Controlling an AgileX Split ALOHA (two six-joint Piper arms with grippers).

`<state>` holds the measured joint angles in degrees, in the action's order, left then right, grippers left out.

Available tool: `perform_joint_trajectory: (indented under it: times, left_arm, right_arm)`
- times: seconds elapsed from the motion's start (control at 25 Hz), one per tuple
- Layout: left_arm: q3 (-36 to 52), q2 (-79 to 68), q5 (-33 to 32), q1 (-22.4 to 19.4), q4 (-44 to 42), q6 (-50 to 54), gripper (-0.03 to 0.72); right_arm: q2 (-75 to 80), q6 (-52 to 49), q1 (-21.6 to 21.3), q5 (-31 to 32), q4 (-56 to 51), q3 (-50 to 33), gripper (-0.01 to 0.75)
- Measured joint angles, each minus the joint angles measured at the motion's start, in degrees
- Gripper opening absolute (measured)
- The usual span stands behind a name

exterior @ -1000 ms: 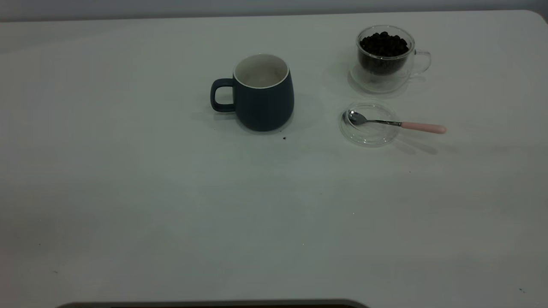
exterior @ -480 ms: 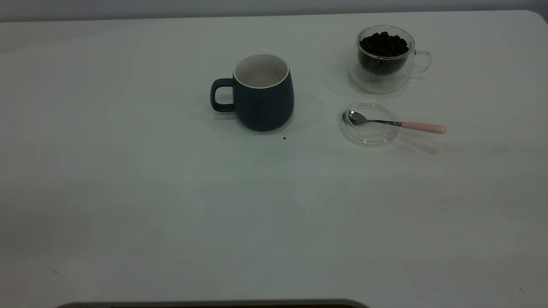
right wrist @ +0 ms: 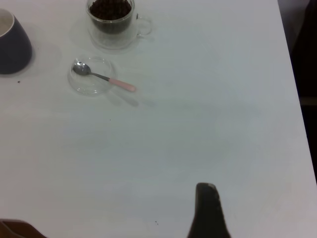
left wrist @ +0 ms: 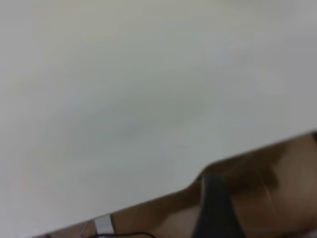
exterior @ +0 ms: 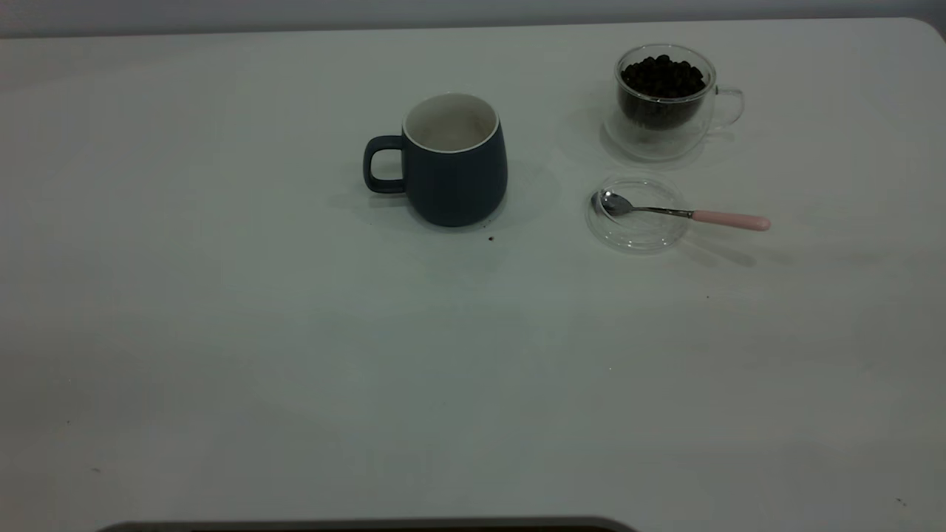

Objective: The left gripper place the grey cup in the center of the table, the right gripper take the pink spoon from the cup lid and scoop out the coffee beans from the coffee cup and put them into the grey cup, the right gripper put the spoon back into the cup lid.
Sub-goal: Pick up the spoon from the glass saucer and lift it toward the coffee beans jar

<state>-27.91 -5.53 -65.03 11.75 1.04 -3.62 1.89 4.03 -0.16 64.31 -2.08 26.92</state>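
Nothing's moved lately: rounded dark blue-grey mug (exterior: 452, 164) sits mid-counter (exterior: 295, 355), slim pink-handled teaspoon (exterior: 684, 213) right of it in the clear round lid (exterior: 635, 233). Right end effector (right wrist: 208, 210) hangs back; its opening can't be told. Scooping looks yet to start.

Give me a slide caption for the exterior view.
Grey cup mid-table, coffee cup of beans, pink spoon resting in cup lid.

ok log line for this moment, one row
stage: pre-grasp | grey cup: upright, mid-table | pink spoon: bowl in cup lid | coffee beans: in coffee cup | arms: outside exterior view
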Motion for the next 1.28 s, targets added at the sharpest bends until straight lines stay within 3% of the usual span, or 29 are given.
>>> perform_joint_trajectory:
  times: [0.16,0.44,1.28]
  left_arm:
    - [0.0,3.0,0.1,-5.5,0.0,1.4,0.567]
    - [0.0,6.6,0.0,-8.9,-0.3,2.8,0.567]
    - [0.0,6.6,0.0,-9.2,-0.3,3.0,0.567]
  right_arm:
    - [0.0,0.0,0.0,0.0,0.0,0.0,0.580]
    - [0.0,0.0,0.0,0.0,0.0,0.0,0.580]
    - [0.0,0.0,0.0,0.0,0.0,0.0,0.580]
